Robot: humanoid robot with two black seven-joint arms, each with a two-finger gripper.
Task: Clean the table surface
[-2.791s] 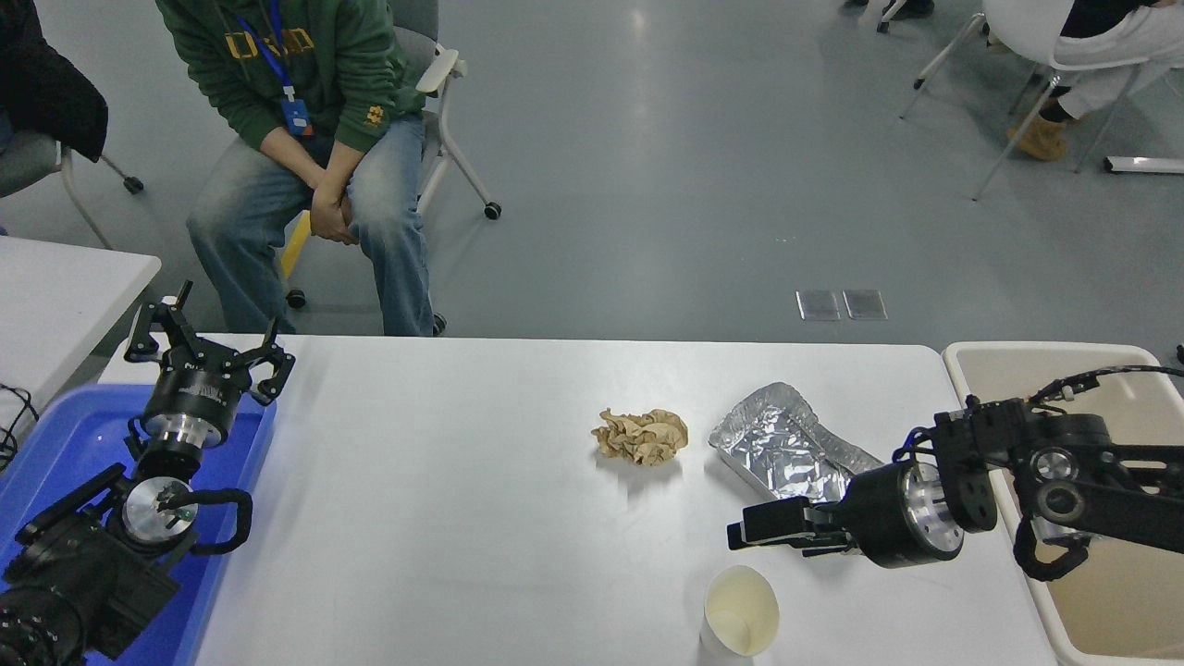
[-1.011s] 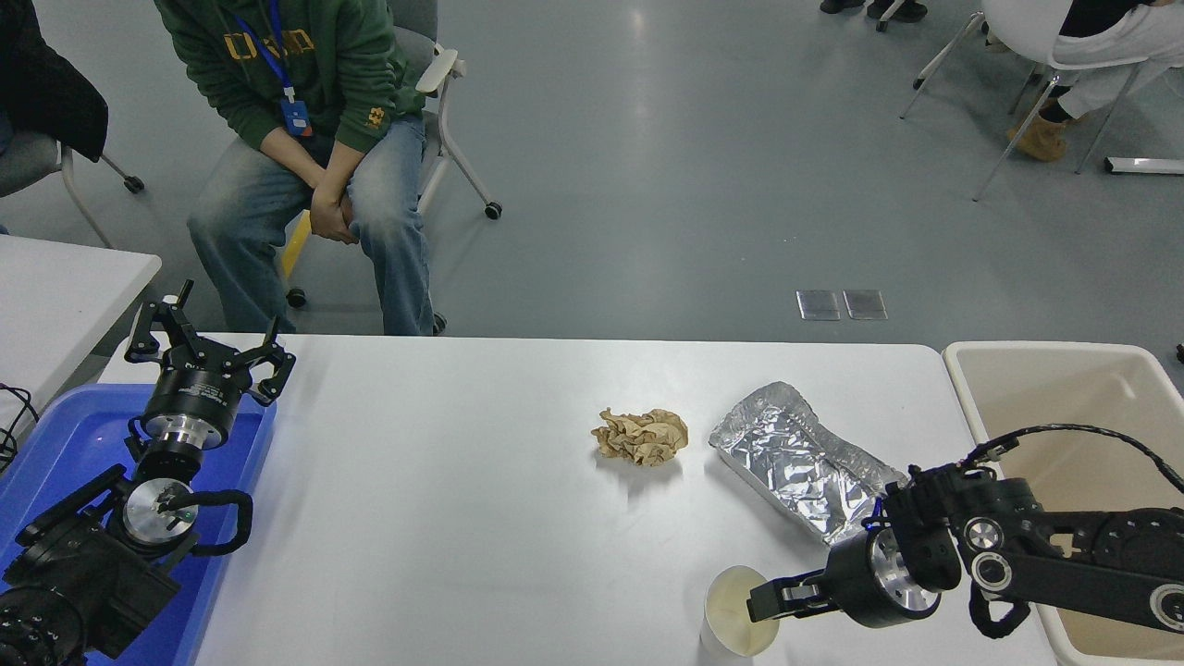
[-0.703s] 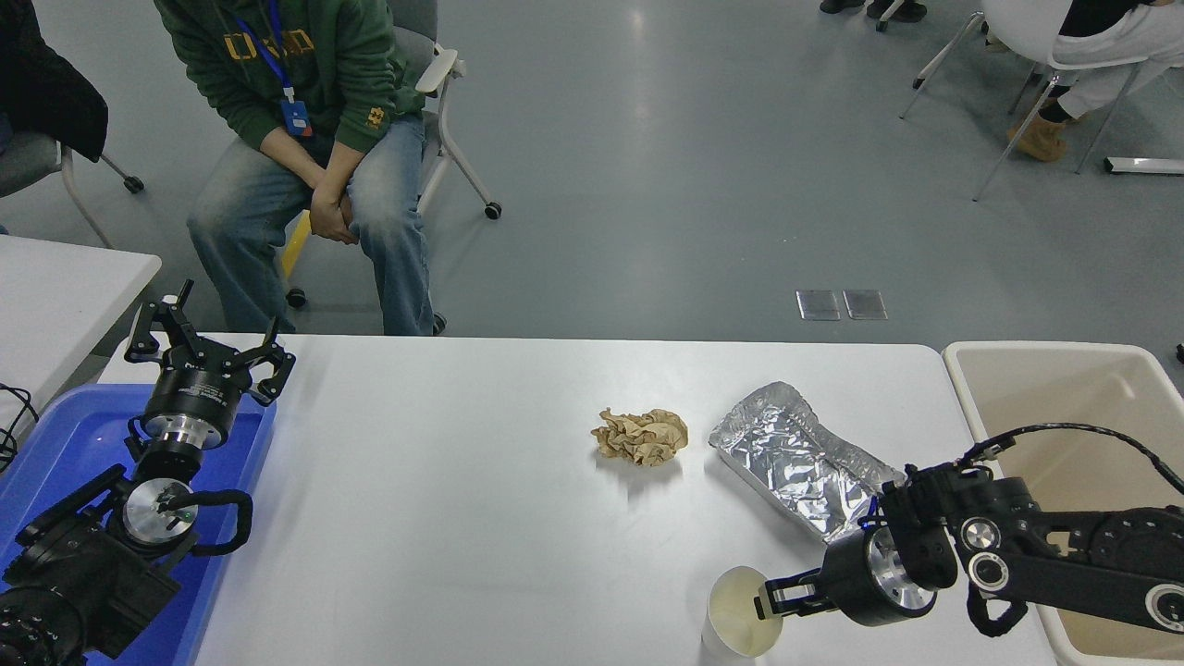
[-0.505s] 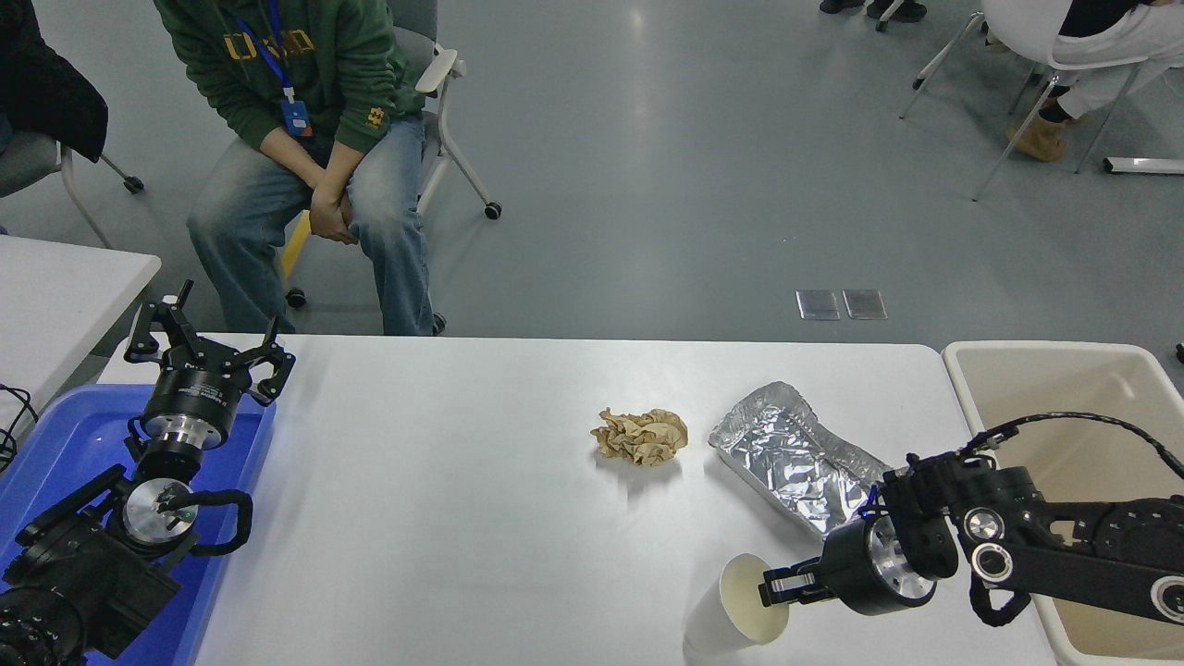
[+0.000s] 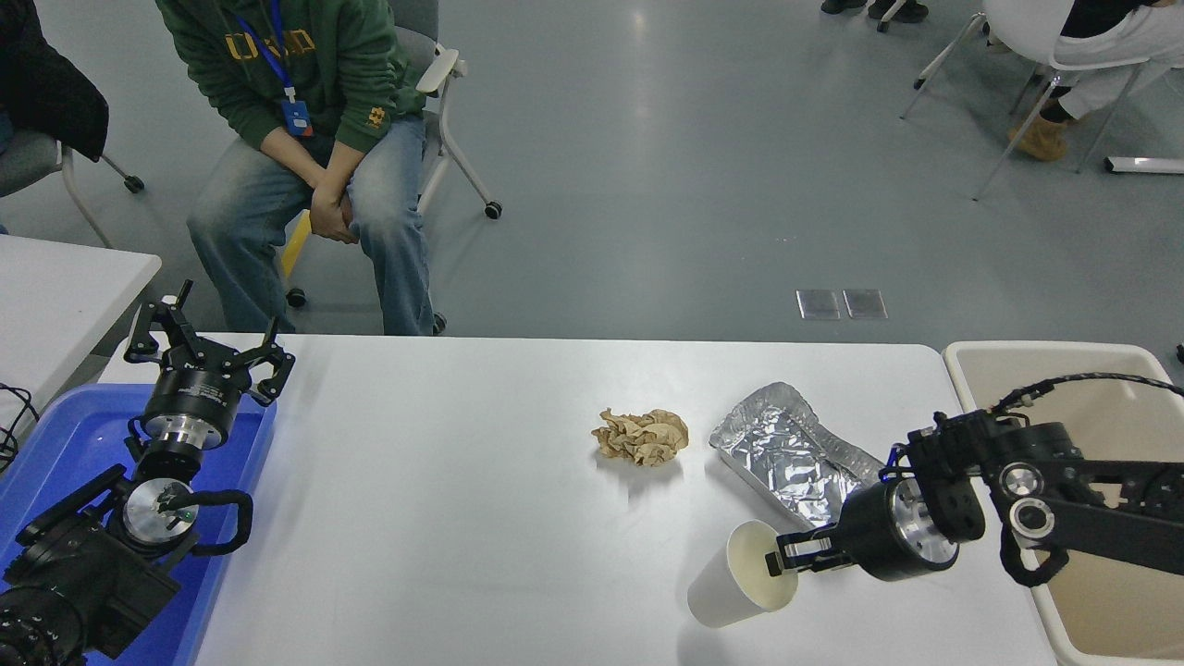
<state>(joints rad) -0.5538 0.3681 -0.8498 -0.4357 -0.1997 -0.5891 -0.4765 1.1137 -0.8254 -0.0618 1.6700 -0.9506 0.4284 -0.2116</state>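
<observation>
Your tabletop (image 5: 444, 518) fills the lower half of the frame, from the blue bin (image 5: 65, 444) at the lower left to the beige bin (image 5: 1091, 388) at the lower right. Its long axis runs left to right across the picture, and its far edge lies level below the grey floor. It looks matte white and smooth, with rounded far corners and soft shadows under the things on it. You have 3 items on it, all right of centre: a crumpled brown paper wad (image 5: 643, 437) near the middle, a dented foil tray (image 5: 786, 453) just to its right lying on a diagonal from upper left to lower right, and a white paper cup (image 5: 731, 592) lower down. The cup is tipped over toward the lower left, its open mouth facing right toward the arm. Your right end effector (image 5: 779, 558) comes in from the right edge, pointing left, and is closed on the cup's rim, with one finger inside the mouth. Whether the cup's base touches the tabletop you cannot tell. Your left end effector (image 5: 205, 351) sits at the left edge of the frame above the blue bin, pointing toward the top of the picture, its fingers spread wide and holding nothing. A person in a green hoodie (image 5: 305, 111) sits on a chair at the upper left, hands clasped between the knees.
</observation>
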